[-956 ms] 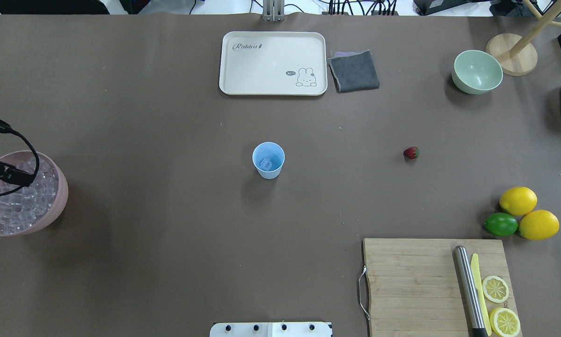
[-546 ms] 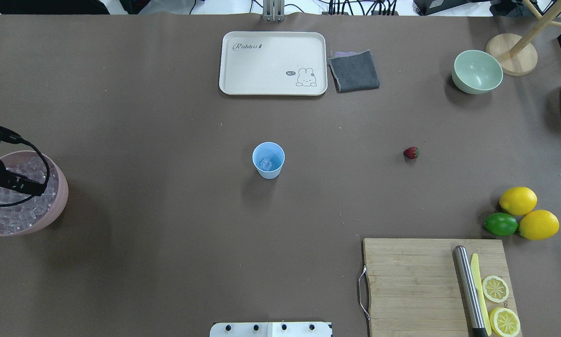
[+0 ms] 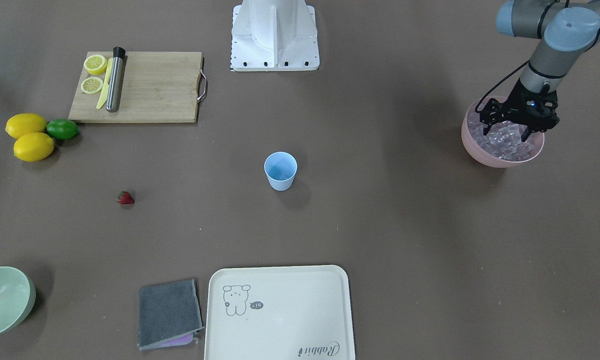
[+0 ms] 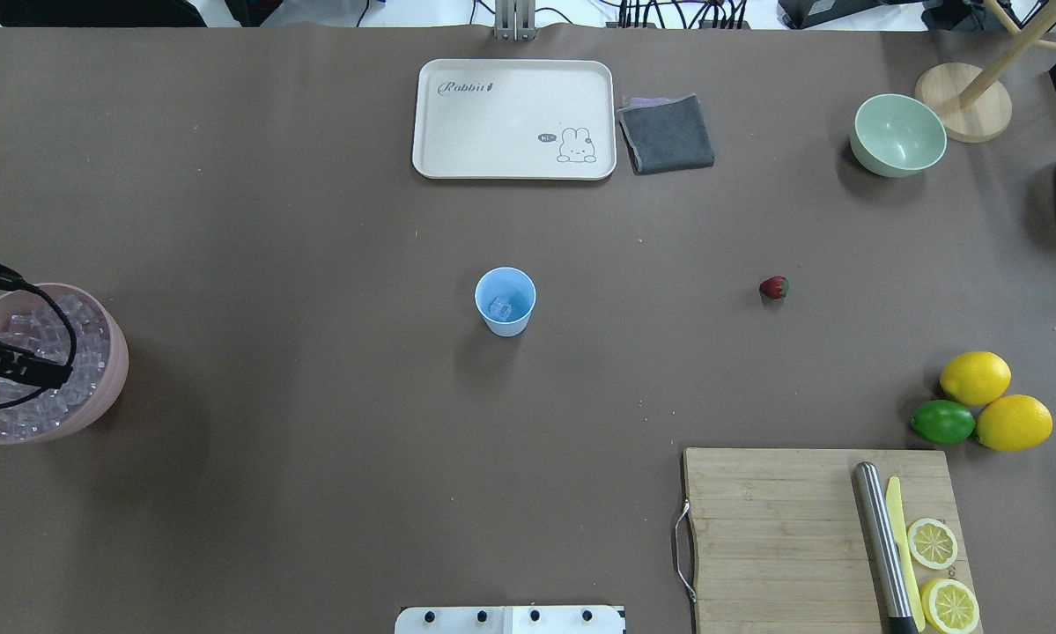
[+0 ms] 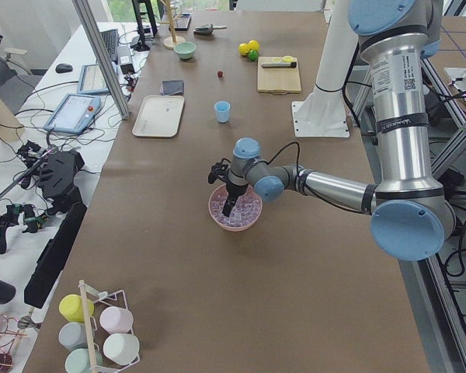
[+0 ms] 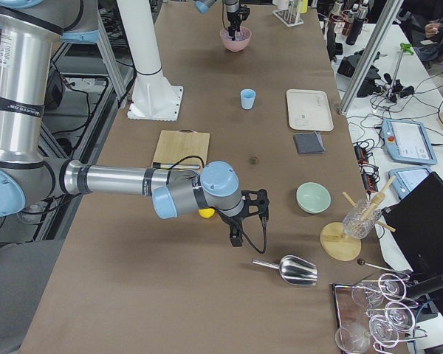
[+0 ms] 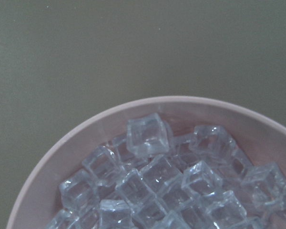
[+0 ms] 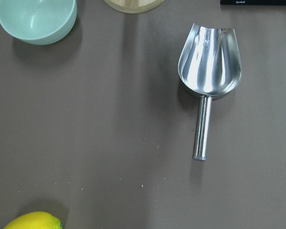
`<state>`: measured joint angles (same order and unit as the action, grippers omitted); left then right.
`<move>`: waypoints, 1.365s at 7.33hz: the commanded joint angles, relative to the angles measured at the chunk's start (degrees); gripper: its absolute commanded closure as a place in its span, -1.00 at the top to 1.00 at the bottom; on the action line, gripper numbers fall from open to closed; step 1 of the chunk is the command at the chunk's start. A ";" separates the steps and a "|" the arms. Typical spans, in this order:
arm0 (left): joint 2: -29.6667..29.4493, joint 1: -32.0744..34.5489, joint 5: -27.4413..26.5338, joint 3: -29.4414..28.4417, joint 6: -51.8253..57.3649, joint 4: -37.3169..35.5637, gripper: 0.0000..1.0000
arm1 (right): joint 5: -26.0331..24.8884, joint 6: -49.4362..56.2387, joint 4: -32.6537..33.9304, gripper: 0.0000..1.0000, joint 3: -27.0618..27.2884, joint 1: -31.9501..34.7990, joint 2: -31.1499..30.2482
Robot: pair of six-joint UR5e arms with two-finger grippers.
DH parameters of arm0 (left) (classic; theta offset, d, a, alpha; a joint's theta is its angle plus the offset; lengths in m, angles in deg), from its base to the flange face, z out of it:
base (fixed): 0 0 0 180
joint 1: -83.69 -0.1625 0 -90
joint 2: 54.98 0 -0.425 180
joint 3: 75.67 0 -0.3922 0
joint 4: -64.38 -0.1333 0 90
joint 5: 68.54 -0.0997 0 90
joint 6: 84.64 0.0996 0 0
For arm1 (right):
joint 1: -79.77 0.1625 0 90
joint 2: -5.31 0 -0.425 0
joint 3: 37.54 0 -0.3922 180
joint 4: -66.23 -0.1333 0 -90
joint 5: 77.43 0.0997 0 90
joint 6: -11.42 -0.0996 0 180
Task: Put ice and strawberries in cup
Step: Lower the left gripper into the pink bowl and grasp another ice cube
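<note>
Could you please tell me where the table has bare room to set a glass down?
The widest bare stretch lies between the pink bowl and the cup. Also free: between cup and strawberry, and between cup and tray. Crowded: the corner holding the lemons, lime and cutting board.

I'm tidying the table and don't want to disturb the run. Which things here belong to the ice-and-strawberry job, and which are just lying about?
In the job: cup, strawberry, ice, pink bowl, open left gripper above it.
Lying about: lemons, lime, cutting board, tray, cloth, green bowl, scoop.
</note>
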<state>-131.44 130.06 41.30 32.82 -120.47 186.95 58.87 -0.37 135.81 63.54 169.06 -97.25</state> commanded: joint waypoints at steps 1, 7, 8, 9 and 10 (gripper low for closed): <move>1.14 -0.06 0.11 0.32 0.06 0.12 0.97 | -0.07 0.10 -0.06 1.00 0.00 0.00 -0.09; 1.05 -0.24 0.20 -0.64 -0.12 3.29 0.76 | -0.07 0.19 0.03 1.00 -0.18 0.00 0.00; 0.97 -0.32 0.20 -0.99 -0.03 3.29 0.76 | -0.07 0.19 0.03 1.00 -0.18 0.00 0.00; 0.97 -0.50 0.11 -1.00 -0.03 3.29 0.76 | -0.07 0.19 0.03 1.00 -0.27 0.00 0.00; 0.97 -0.50 0.11 -1.26 0.14 3.20 0.76 | -0.07 0.19 0.03 1.00 -0.27 0.00 0.00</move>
<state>-130.46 129.64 41.45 31.81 -120.47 190.22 58.80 -0.18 135.84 63.31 169.06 -97.26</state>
